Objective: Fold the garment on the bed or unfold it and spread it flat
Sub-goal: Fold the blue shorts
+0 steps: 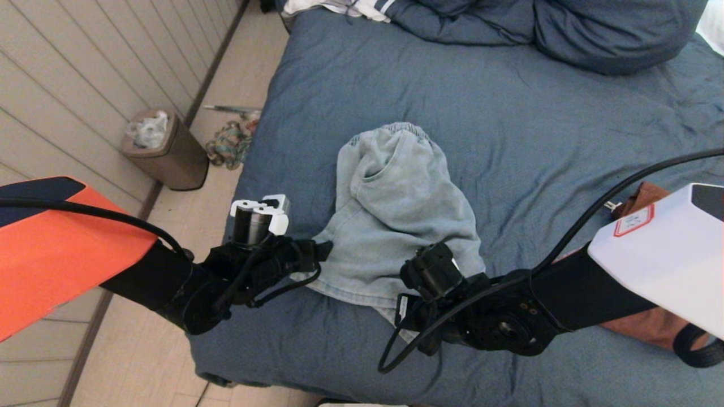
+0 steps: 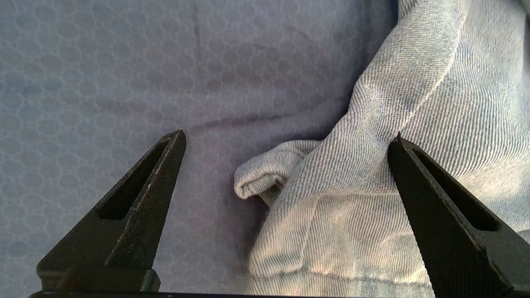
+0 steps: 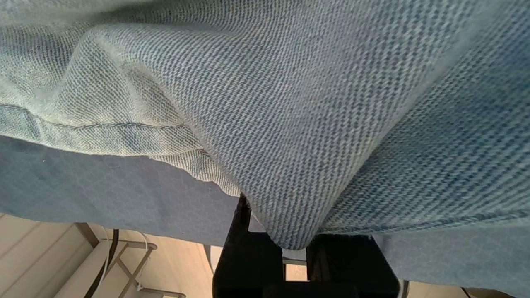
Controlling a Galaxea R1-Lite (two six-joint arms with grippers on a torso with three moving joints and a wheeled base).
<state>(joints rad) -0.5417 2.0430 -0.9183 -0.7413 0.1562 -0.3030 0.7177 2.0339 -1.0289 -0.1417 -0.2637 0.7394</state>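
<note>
1. A light blue denim garment (image 1: 396,215), seemingly a pair of shorts with an elastic waistband at its far end, lies crumpled near the middle of the bed (image 1: 537,130), toward the bed's left edge.
2. The bed carries a wrinkled slate-blue cover; matching blue pillows (image 1: 565,28) are piled at its far end.
3. The left pincer (image 1: 325,249) sits low at the garment's near left corner. In the left wrist view its two black fingers (image 2: 140,198) stand wide apart, one over bare cover, the other against the denim (image 2: 372,165), with a small rolled fold of cloth between them.
4. The right pincer (image 1: 421,271) is at the garment's near right edge. In the right wrist view its fingers (image 3: 248,248) are drawn together on a pinched peak of denim (image 3: 290,145), which rises in a tent above them.
5. Below that cloth the same view shows the hem, the bed cover (image 3: 103,186) and some pale floor.
6. A rust-brown cloth (image 1: 645,198) lies on the bed beside the right arm, partly hidden by it.
7. On the floor left of the bed stand a brown bin (image 1: 164,150) and a small heap of coloured items (image 1: 229,144); I cannot tell what these are.
</note>
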